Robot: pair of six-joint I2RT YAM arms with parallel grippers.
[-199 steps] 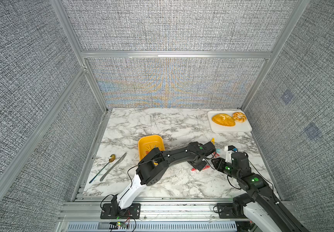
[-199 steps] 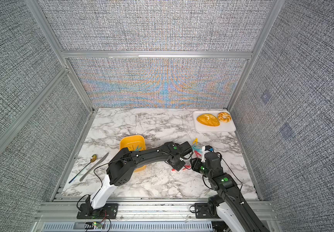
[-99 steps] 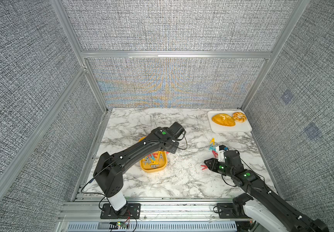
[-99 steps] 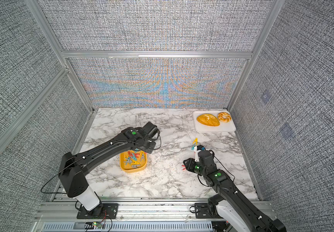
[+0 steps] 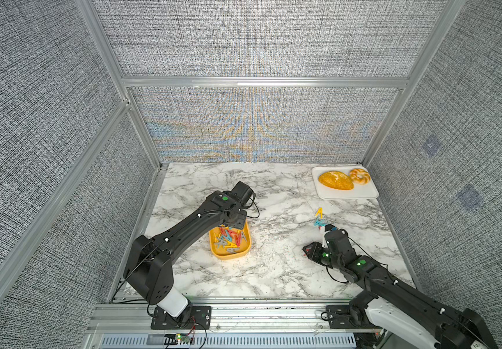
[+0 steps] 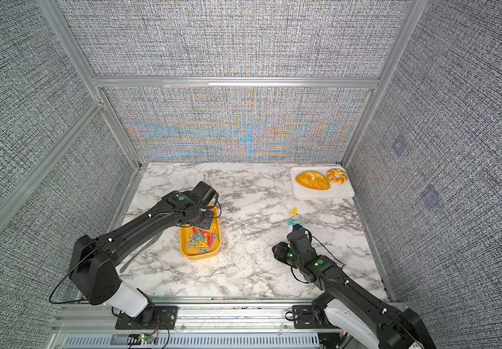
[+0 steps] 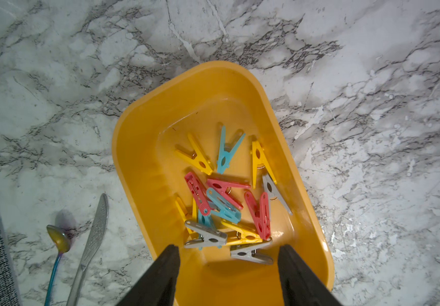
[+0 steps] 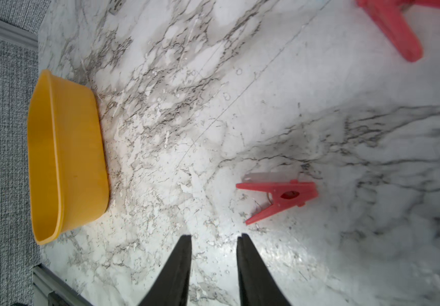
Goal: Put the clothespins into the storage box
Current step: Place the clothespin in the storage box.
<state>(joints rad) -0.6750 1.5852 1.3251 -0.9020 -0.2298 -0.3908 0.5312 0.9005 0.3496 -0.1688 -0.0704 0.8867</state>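
The yellow-orange storage box (image 5: 229, 256) stands left of centre and holds several clothespins (image 7: 224, 201) in yellow, red-pink, teal and grey. My left gripper (image 7: 229, 249) hovers open right above the box (image 7: 134, 164), with nothing between its fingers. In a top view a yellow clothespin (image 5: 319, 212) and a teal one (image 5: 319, 223) lie on the marble at the right. My right gripper (image 8: 214, 237) is low over the marble, open and empty. A red clothespin (image 8: 279, 196) lies just ahead of it and another red one (image 8: 393, 29) farther off.
A white tray (image 5: 349, 195) with bread sits at the back right corner. A spoon (image 7: 59, 239) and a knife (image 7: 94, 233) lie on the marble left of the box, near the left wall. The box's outer wall (image 8: 75, 159) faces the right wrist camera.
My left arm swung from the clothespins at the right back over the box, and its jaws opened there. My right gripper drew back toward the front and opened slightly.
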